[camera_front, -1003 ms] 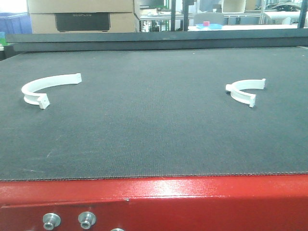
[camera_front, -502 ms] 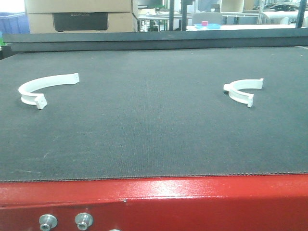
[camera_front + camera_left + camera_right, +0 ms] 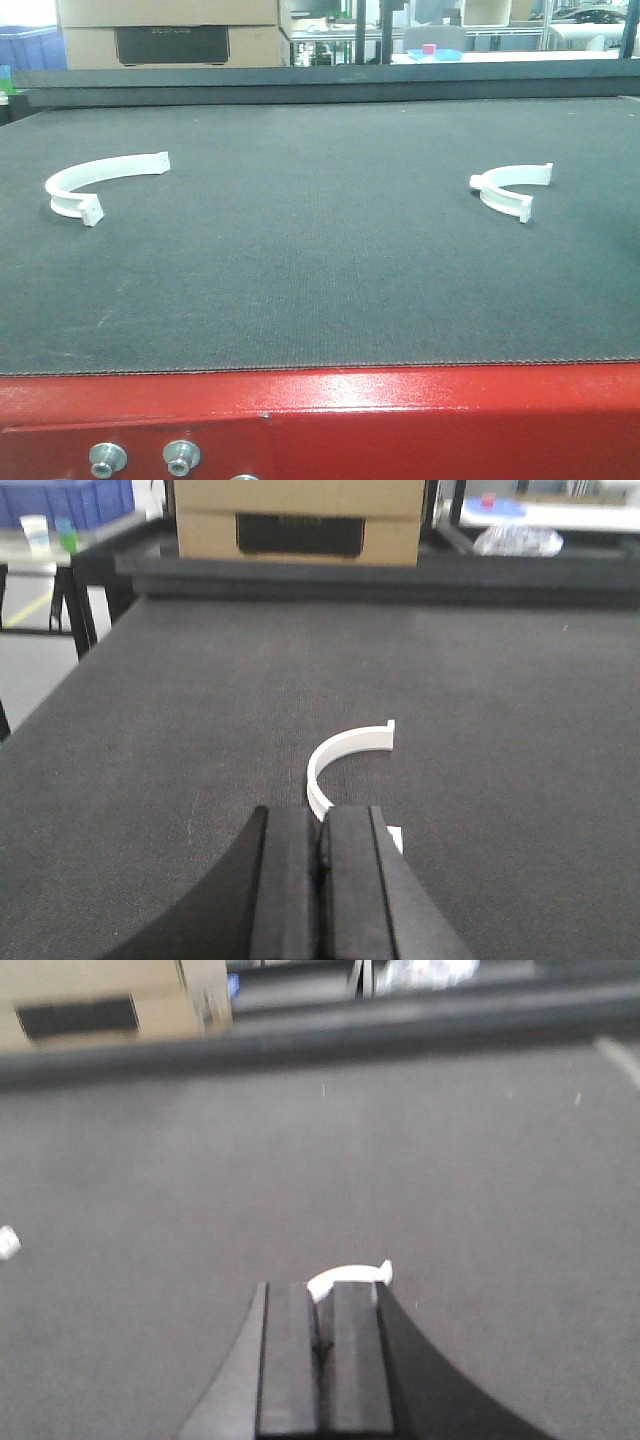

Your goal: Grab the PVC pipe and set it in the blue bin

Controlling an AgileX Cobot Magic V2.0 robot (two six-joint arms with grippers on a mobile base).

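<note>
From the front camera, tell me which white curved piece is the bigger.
The left piece; its arc sweeps longer and wider than the compact right piece.

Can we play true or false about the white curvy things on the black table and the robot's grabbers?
1. The left PVC piece and the right PVC piece both lie on the dark mat. True.
2. The two pieces touch. False: they lie far apart.
3. The left end effector holds a piece. False: it is shut on nothing, and the piece lies on the mat ahead of it.
4. A cardboard box stands beyond the mat. True.
</note>
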